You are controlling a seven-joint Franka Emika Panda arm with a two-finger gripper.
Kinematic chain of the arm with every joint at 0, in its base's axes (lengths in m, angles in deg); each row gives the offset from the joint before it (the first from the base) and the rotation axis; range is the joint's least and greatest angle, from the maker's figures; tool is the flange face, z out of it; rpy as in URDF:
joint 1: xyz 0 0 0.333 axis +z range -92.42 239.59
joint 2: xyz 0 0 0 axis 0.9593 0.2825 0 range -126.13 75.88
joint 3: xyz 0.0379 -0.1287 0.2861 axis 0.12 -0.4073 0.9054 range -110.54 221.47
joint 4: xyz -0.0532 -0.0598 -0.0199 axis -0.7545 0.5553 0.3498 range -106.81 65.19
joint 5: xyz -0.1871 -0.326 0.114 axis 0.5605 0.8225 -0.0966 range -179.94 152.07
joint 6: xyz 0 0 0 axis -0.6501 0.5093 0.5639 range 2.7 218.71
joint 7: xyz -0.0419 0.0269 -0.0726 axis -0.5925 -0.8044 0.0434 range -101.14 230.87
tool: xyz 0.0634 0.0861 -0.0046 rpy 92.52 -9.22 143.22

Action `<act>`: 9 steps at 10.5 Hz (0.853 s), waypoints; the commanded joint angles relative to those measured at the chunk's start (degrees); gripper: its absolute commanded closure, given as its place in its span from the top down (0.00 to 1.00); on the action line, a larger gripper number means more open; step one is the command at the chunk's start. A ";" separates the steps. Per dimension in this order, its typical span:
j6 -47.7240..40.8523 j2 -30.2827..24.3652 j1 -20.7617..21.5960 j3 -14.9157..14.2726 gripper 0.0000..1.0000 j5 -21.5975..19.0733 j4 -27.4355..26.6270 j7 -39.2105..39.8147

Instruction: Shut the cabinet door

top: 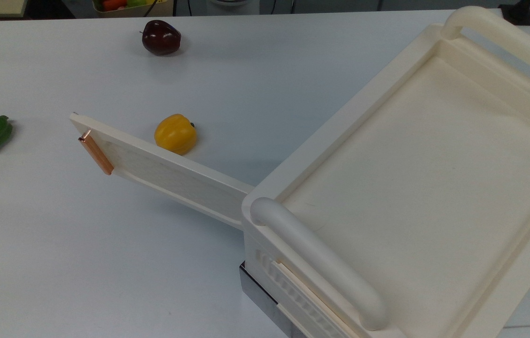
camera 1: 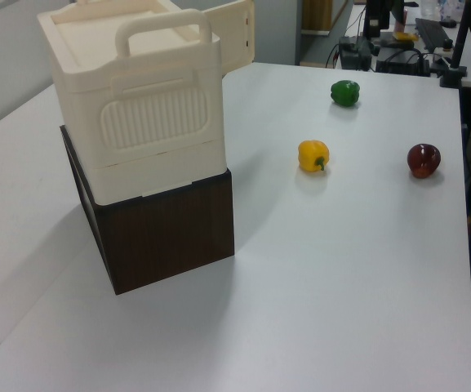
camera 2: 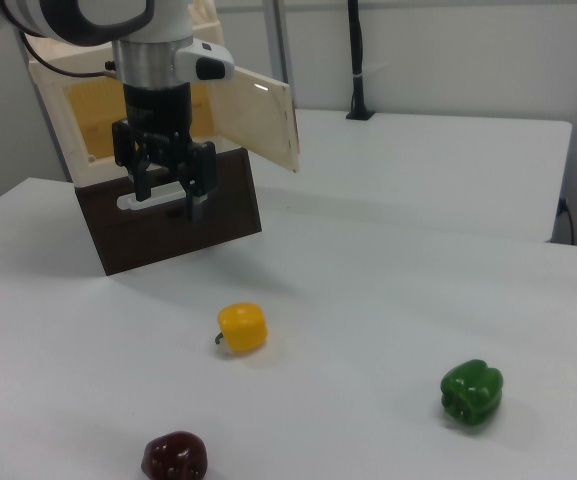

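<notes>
In the right view, the tool (camera 2: 165, 192) hung in the upper left of the frame, fingers spread and holding nothing, in front of the cabinet (camera 2: 73, 120). The door (camera 2: 258, 122) stood swung wide open just to the tool's right, its free edge pointing toward frame centre, above the desk (camera 2: 388, 300). Closing it would likely call for a push leftward.

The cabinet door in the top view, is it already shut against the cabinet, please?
No, the cabinet door stands swung wide open from the cabinet, its copper handle out over the table beside the yellow bell pepper.
</notes>
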 commanded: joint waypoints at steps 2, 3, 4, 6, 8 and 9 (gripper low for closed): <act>-1.07 -0.98 0.12 -0.09 0.07 -1.89 -0.52 1.62; -0.81 -0.98 0.12 -0.09 0.00 -1.89 -0.52 1.62; -0.37 -0.89 0.20 -0.09 0.00 -2.07 -0.52 1.62; 3.56 -0.54 0.03 -0.27 0.00 -5.47 -0.52 1.80; 8.58 0.07 -0.06 -0.44 0.00 -7.42 -0.52 1.28; 12.78 0.34 0.03 -0.44 0.00 -9.00 -0.52 0.23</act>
